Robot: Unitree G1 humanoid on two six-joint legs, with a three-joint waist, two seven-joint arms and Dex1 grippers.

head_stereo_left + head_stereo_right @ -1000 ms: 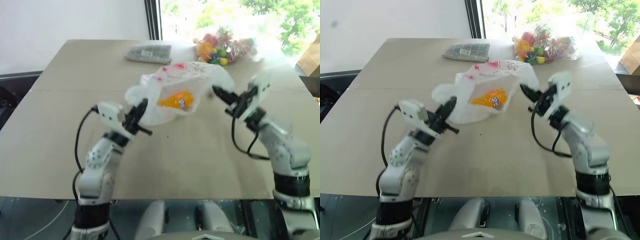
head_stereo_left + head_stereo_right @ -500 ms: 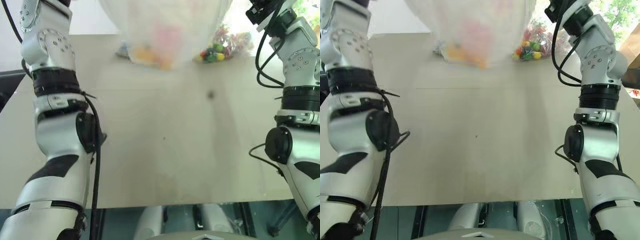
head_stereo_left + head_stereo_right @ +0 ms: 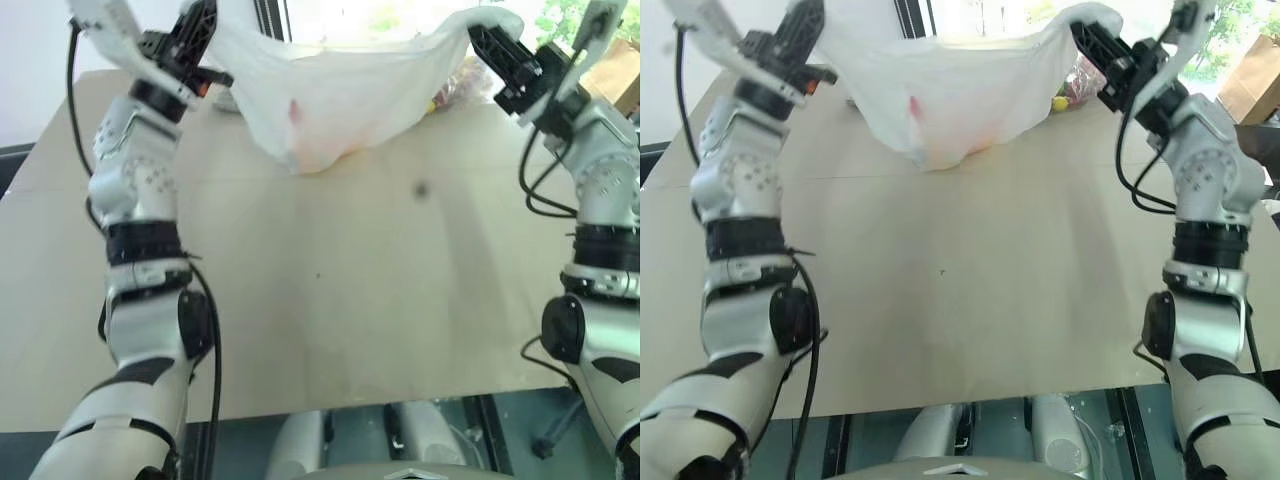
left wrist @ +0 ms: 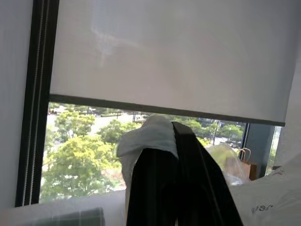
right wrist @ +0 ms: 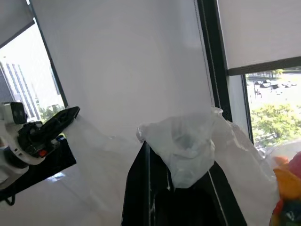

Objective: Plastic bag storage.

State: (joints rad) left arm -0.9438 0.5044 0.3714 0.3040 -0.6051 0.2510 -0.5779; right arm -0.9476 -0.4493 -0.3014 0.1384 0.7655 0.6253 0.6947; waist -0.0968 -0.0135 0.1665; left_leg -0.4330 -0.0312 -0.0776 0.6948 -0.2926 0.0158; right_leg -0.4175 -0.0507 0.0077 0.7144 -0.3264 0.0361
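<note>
Broad beige worktop [image 3: 330,300], bare across most of its near and middle surface, with a faint seam running side to side under the hanging load. Window [image 4: 94,155] behind, blind drawn partway down, green trees outside.

Plastic bag [image 3: 330,90]: thin translucent white, held up off the worktop and stretched like a hammock between both arms, sagging in the middle to a rounded low point just above the far part of the worktop. Small red mark on its front, faint orange glow showing through the lower belly. Upper edge pulled taut from one arm across to the other.

Left gripper [image 3: 197,22] raised high at the bag's left end, black fingers [image 4: 188,188] pressed together and pinching a bunched fold of the white film, seen close in the left wrist view. Right gripper [image 3: 1092,42] raised at about the same height at the bag's right end, fingers [image 5: 141,188] likewise closed, pinching a crumpled tuft of the film that drapes over their tips.

Clear bag of colourful toys [image 3: 1080,85] partly hidden behind the bag's right side, at the worktop's far edge.
</note>
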